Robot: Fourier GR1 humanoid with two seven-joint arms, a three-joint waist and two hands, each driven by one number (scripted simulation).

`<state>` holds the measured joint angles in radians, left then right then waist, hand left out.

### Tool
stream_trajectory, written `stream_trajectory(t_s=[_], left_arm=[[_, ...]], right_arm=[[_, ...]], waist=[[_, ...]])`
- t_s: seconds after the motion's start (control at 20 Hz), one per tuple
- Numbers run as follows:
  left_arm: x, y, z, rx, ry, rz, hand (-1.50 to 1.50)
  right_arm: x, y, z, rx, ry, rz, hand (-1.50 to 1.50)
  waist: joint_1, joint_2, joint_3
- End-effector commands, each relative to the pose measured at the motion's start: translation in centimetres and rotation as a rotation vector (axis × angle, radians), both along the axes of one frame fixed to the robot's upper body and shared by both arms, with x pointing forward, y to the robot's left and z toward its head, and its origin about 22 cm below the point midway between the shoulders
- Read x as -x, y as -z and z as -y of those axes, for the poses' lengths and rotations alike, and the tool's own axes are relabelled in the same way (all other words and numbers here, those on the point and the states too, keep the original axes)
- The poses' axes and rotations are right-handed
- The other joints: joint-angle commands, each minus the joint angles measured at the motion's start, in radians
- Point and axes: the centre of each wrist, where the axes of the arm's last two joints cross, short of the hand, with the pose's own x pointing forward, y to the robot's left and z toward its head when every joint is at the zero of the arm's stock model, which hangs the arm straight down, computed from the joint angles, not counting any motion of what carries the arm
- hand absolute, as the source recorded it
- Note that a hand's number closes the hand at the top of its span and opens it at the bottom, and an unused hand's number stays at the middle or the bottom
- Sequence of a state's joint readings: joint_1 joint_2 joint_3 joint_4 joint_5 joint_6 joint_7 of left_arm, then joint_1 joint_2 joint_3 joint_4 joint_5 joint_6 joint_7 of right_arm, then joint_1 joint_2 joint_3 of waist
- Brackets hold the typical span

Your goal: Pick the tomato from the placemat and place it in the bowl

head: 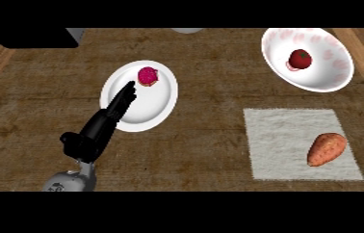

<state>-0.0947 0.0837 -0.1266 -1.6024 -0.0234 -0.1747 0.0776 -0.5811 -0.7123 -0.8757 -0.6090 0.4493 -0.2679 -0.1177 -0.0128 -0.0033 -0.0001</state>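
red round tomato (pixel 300 59) sits in white pink-patterned bowl (pixel 334 66); black left hand (pixel 107 119), fingers straight and together, holding nothing, over white plate (pixel 158 107)

Rough wood counter (pixel 206 150); woven cloth placemat (pixel 284 131); glossy bowl (pixel 334 78).

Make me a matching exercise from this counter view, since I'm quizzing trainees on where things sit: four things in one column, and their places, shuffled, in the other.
Things:
1. tomato
2. sweet potato
3. pink doughnut
4. left hand

Places:
A. on the white plate
B. on the placemat
C. in the bowl
D. stretched over the plate's left rim, fingers straight

Pairs: 1-C, 2-B, 3-A, 4-D
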Motion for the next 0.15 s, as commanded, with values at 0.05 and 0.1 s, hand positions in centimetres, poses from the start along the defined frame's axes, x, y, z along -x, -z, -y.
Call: stream_trajectory(t_s=[0.05, 0.1], left_arm=[[-1.2, 0.0, -0.4, -0.002, -0.018, -0.012, 0.0], [-1.8, 0.2, 1.6, 0.002, 0.028, -0.003, 0.0]], right_arm=[[5.4, 1.1, 2.5, -0.021, -0.059, 0.018, -1.5], [5.8, 0.2, 3.8, -0.031, -0.038, 0.037, -1.5]], waist=[[-0.005, 0.0, -0.001], [0.003, 0.004, 0.0]])
